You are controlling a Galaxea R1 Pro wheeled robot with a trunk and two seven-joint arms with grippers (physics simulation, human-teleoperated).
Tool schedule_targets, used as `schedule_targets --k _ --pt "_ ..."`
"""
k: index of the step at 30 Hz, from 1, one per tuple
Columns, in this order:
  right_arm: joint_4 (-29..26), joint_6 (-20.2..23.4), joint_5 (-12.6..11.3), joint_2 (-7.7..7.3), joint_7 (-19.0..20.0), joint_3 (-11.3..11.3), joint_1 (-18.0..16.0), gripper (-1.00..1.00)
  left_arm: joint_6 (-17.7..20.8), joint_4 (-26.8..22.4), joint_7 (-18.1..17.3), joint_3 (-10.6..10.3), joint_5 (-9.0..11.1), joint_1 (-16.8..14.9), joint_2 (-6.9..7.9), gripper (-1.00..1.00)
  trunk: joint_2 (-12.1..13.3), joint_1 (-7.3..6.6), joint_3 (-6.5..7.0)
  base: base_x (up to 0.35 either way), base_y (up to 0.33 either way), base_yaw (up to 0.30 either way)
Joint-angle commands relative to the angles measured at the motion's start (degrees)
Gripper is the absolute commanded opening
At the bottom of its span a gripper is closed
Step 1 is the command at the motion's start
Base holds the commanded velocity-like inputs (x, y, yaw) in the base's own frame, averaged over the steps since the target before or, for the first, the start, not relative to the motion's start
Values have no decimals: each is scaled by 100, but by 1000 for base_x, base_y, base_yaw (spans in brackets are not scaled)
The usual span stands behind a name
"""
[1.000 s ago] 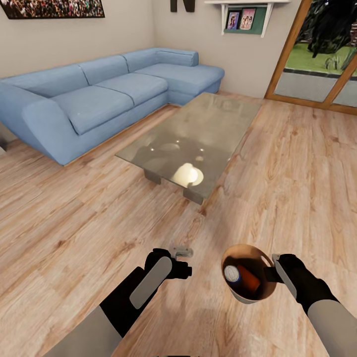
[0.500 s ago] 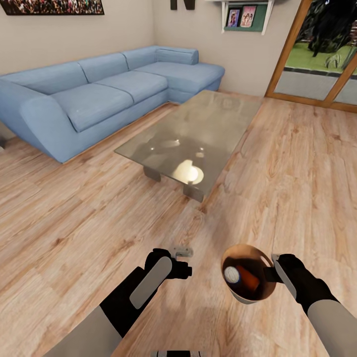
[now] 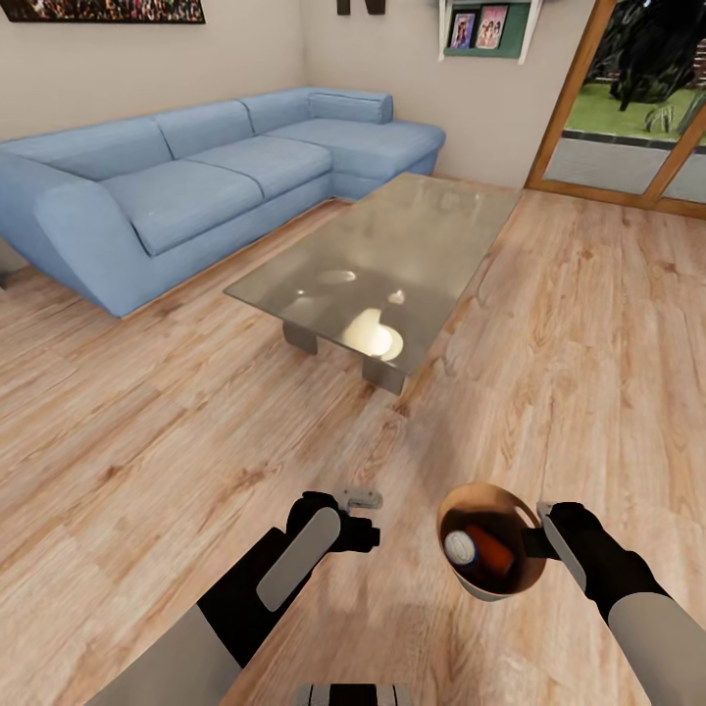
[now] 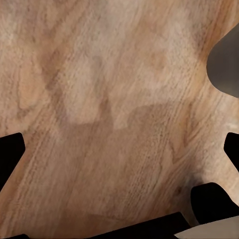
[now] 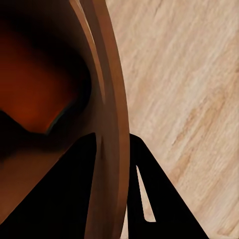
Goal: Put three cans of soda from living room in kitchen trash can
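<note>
Right gripper (image 3: 541, 536) pinches the rim of the glossy brown-tan round bin (image 3: 487, 580) — orange soda cans (image 3: 480, 552) inside — while the left gripper (image 3: 359, 498) hangs spread above the wood floor (image 3: 147, 441)

Little readable text. Dark block letter (image 3: 360, 6) on wall above sofa (image 3: 196, 186) — cut off by frame top, lower part looks like "N", not certain. Soda cans (image 3: 480, 551) inside trash can (image 3: 487, 586) — no label legible. Framed pictures on wall shelf (image 3: 480, 31) and crowd picture (image 3: 98, 10) — no legible wording.
</note>
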Motion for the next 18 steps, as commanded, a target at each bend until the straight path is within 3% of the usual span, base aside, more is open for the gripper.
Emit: schedule_targets --k 1,18 --pt "-1 -4 -40 0 29 -2 -3 -100 0 0 0 0 0 0 0 100 -42 22 -18 0 0 0" --pt "-9 -4 -40 -7 29 6 -3 -100 0 0 0 -1 0 1 0 100 -643 352 -287 0 0 0"
